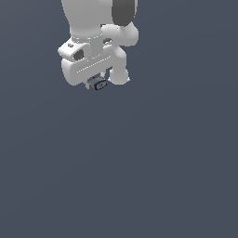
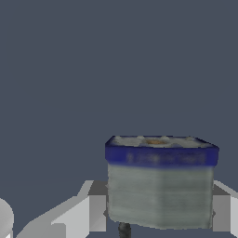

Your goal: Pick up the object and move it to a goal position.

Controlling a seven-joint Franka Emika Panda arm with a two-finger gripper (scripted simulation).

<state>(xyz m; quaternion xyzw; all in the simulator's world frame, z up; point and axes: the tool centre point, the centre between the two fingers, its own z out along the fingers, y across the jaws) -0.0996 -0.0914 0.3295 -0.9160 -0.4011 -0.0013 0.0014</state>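
The object (image 1: 98,84) is a tiny block with a dark blue rim and a greyish face, sitting right under the white hand in the upper part of the exterior view. My gripper (image 1: 95,82) is shut on it. In the wrist view the object (image 2: 160,183) fills the space between the two fingers (image 2: 93,211), a blue band around its upper edge, grey sides below, and a small orange spot on its face. Both pads press against its sides. My gripper (image 2: 159,214) holds it off-centre in that picture.
The white arm (image 1: 100,28) with a dark grey joint cap (image 1: 123,11) occupies the upper middle of the exterior view. Everything else is a uniform dark grey-blue surface (image 1: 139,162).
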